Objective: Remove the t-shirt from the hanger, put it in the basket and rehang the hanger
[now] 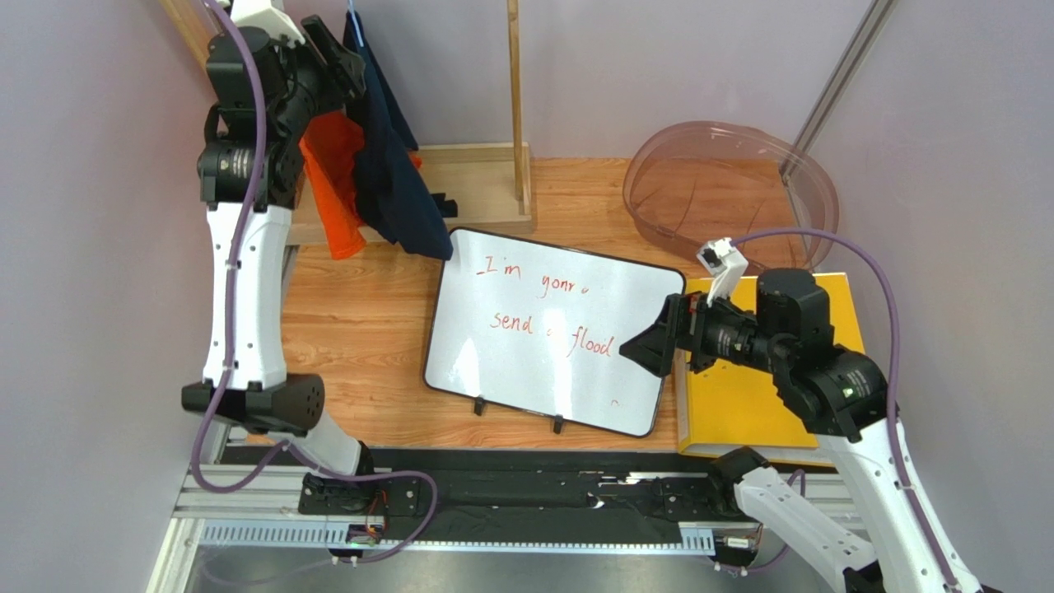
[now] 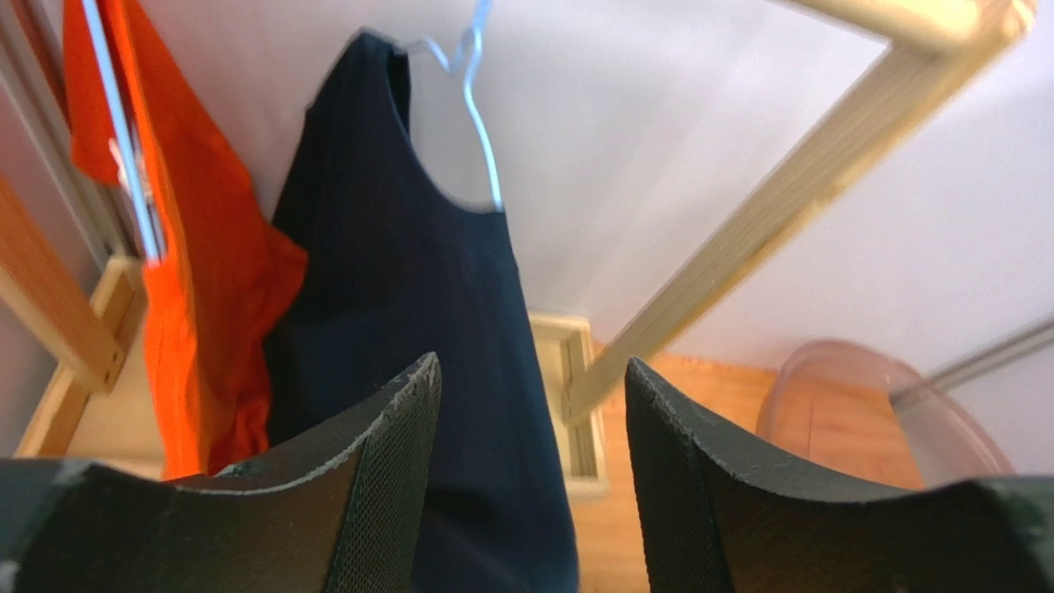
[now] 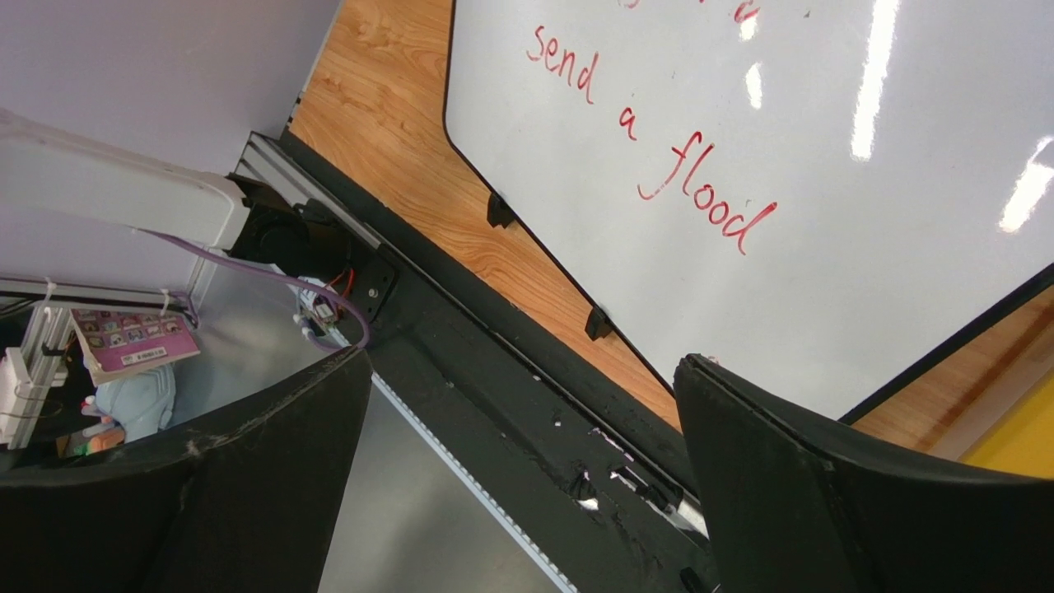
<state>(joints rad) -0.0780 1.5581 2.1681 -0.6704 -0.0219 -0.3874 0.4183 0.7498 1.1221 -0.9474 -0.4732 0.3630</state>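
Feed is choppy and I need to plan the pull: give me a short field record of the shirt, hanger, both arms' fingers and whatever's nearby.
t-shirt: navy, hanging on the hanger, not yet removed
hanger: pale wire, showing at the neckline
orange shirt: hanging just left of the t-shirt
left fingers: open, empty, pointing up at the t-shirt
right fingers: open, empty, high over the whiteboard
rack: wooden frame around the clothes
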